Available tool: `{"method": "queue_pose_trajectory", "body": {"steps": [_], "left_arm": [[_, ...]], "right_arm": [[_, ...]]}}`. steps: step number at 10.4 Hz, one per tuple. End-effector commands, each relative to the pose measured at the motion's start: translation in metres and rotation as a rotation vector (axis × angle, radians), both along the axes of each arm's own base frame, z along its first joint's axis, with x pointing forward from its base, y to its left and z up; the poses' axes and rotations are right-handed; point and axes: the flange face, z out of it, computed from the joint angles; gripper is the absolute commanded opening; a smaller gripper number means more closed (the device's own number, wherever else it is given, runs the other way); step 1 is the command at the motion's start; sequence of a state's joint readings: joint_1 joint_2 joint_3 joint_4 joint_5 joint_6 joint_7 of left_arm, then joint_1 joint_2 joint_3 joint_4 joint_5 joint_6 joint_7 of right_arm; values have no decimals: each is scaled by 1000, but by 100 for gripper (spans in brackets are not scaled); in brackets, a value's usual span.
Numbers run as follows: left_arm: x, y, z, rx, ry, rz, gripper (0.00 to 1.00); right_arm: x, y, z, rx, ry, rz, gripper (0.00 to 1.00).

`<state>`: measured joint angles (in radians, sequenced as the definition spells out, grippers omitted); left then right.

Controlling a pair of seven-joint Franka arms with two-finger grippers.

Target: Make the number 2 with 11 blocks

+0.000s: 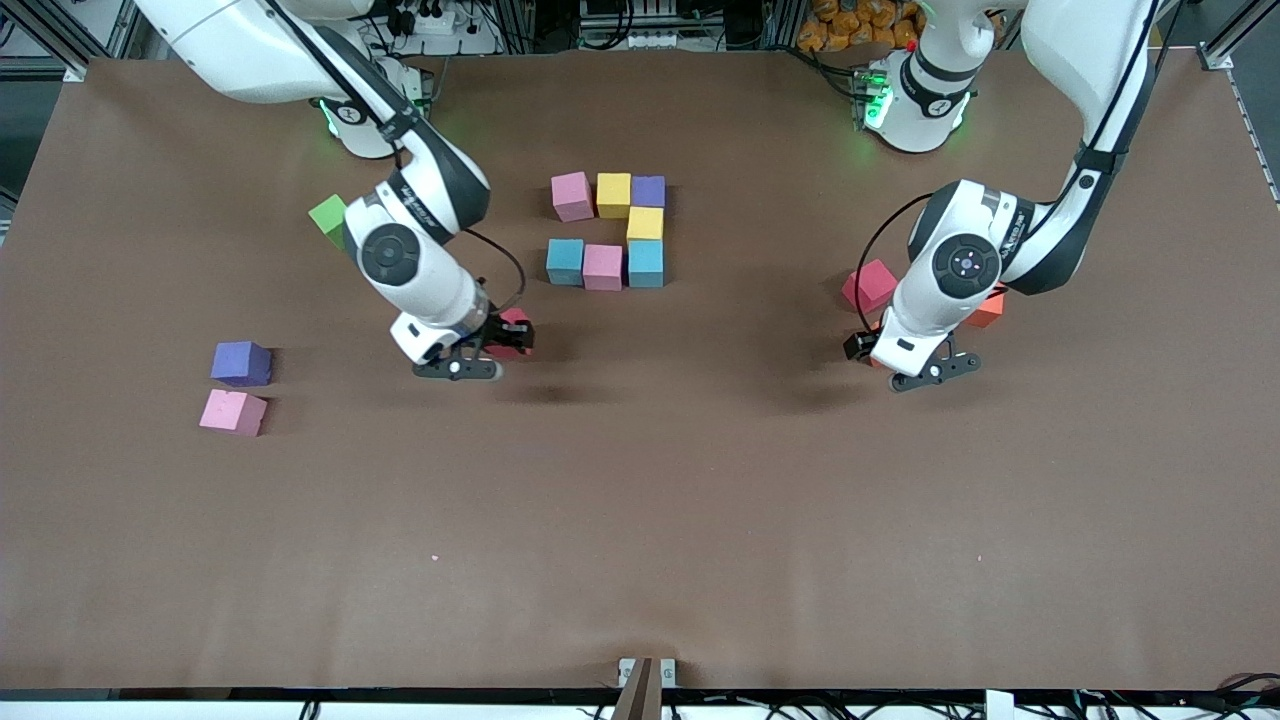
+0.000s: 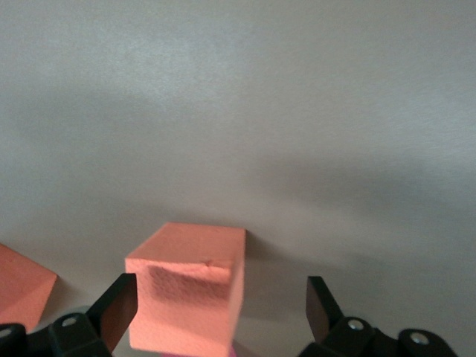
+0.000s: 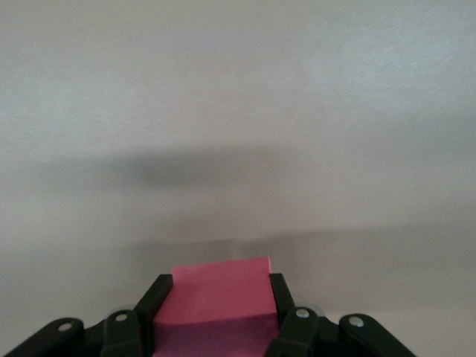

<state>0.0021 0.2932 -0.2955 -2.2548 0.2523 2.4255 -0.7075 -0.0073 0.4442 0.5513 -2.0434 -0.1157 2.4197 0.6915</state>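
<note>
Right now I see the right end effector (image 1: 500,345) in the centre-left of the front frame, clamped on a red block (image 1: 514,334); the right wrist view shows that block (image 3: 216,301) squeezed between both fingers (image 3: 158,301), low in the frame, over bare desk (image 1: 640,520).

My left end effector (image 1: 915,365) sits in the centre-right of the front frame with its jaws spread. In the left wrist view an orange block (image 2: 190,294) lies between the open fingers (image 2: 115,309), against one finger and well clear of the other (image 2: 320,305). A second orange-red corner (image 2: 22,282) shows at the lower left edge of that view. In the front view a red block (image 1: 868,285) rests just beside the left wrist, and an orange block (image 1: 988,308) peeks out from under the arm.

The partial number 2 (image 1: 608,230) occupies the upper centre: pink (image 1: 572,195), yellow (image 1: 613,194) and purple (image 1: 648,190) in the top row, a yellow block (image 1: 645,223) below the purple, then light blue (image 1: 565,261), pink (image 1: 603,267) and light blue (image 1: 646,263).

At the middle left lie a purple block (image 1: 241,363) and a pink block (image 1: 233,412); a green cube (image 1: 329,218) sits partly hidden by the right arm.
</note>
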Motion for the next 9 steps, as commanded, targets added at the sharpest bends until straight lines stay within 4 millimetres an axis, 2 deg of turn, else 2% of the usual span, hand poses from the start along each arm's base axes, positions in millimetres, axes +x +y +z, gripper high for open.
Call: {"method": "queue_pose_trajectory", "body": {"steps": [1, 4, 6, 9], "left_arm": [[-9, 12, -3, 22, -10, -57, 100], [-8, 20, -15, 14, 12, -75, 100], [-7, 19, -24, -5, 1, -76, 100], [-8, 19, -30, -7, 12, -75, 100]], "right_arm": [[-2, 31, -5, 7, 33, -48, 16], [-31, 62, -16, -49, 29, -39, 16], [-49, 65, -27, -110, 7, -27, 16], [-57, 61, -13, -76, 21, -41, 15]]}}
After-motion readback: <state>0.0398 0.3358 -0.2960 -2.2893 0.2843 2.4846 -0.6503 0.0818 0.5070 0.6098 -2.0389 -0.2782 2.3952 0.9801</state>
